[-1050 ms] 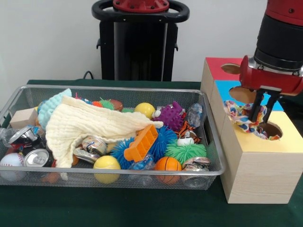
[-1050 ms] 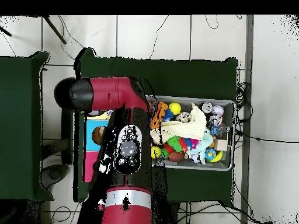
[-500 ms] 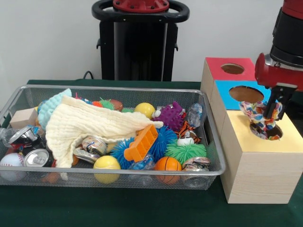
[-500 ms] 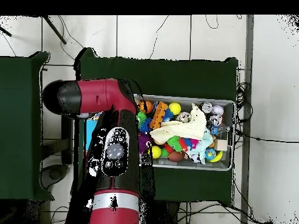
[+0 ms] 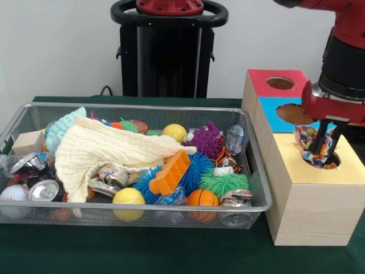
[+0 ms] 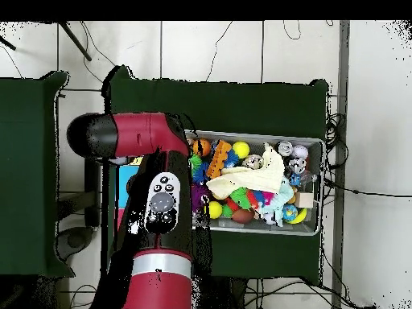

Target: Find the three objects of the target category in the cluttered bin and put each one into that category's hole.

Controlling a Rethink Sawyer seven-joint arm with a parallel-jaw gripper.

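In the front view, the red and black gripper point(image 5: 323, 144) is seen above the round hole in the yellow top of the wooden sorting box point(image 5: 311, 194), at about 3 o'clock in the picture. Its jaws are closed narrowly on a colourful patterned cloth point(image 5: 315, 146), which is bunched at the hole's mouth with its lower part already inside the rim. Behind the yellow section, a blue section with its own hole point(image 5: 292, 113) and a red section with a hole point(image 5: 280, 83) are lined up toward 11 o'clock. The silver wire mesh bin point(image 5: 255, 181) is set on the dark green tabletop point(image 5: 137, 251) just beside the box, at 9 o'clock from it. A cream knitted cloth point(image 5: 102, 151), an orange plastic comb-like block point(image 5: 169, 173), a yellow ball point(image 5: 128, 197) and crushed drink cans point(image 5: 39, 182) are piled inside it. In the overhead view the box is partly covered by the arm point(image 6: 157, 201).
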